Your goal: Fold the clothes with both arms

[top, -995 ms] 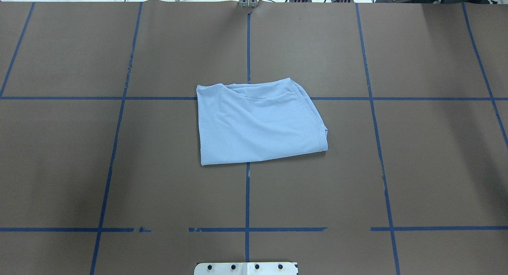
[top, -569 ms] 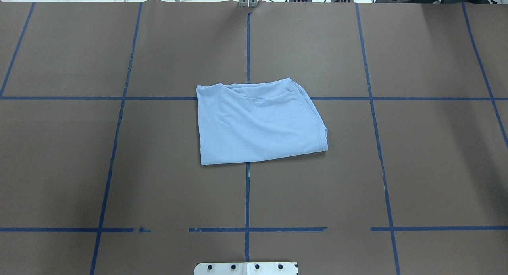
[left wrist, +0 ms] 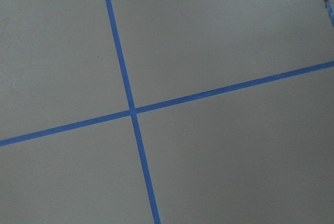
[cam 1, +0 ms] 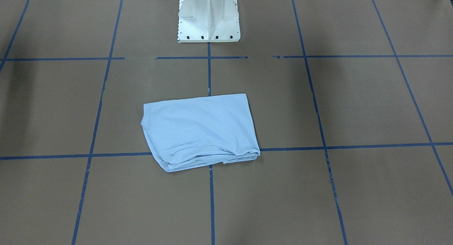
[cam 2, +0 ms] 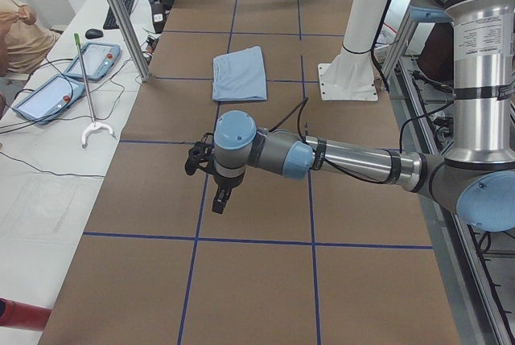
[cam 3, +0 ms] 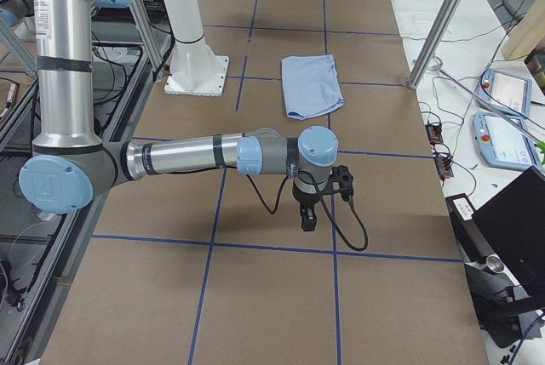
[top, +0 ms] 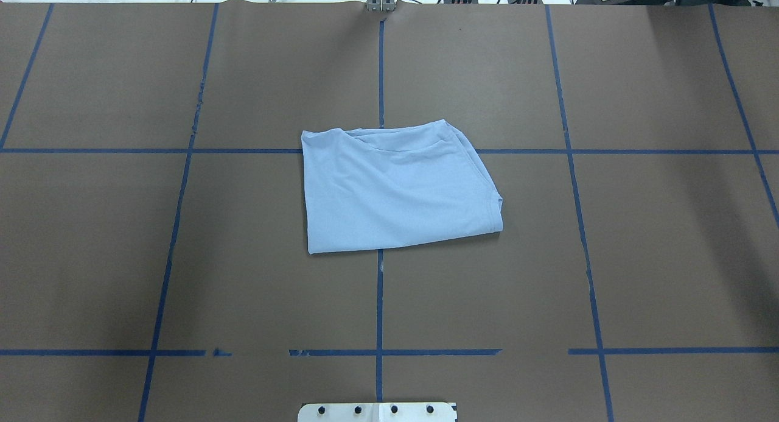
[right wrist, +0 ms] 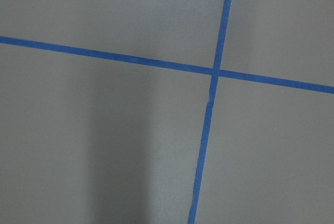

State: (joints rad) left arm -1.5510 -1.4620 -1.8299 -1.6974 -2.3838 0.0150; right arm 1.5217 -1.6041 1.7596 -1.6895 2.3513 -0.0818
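At centre of the brown surface (top: 182, 257), the light blue T-shirt (top: 395, 187) lies flat, folded into a rough rectangle over a crossing of the blue tape lines (top: 380, 300). Its stacked, layered edges are on the side away from the white pedestal base (cam 1: 208, 18); the smooth fold faces the base. Nothing touches the shirt.

Both arms are well apart from it, toward opposite ends of the surface. Left arm (cam 2: 354, 160) reaches out low & roughly horizontal, left gripper (cam 2: 219, 203) pointing down above the surface beside a tape line. Right arm (cam 3: 187, 156) is posed the same way, right gripper (cam 3: 307, 220) pointing down. For both grippers, seen only from the side views, can't tell how far open they are. Both wrist cams show just surface w/ a tape crossing.
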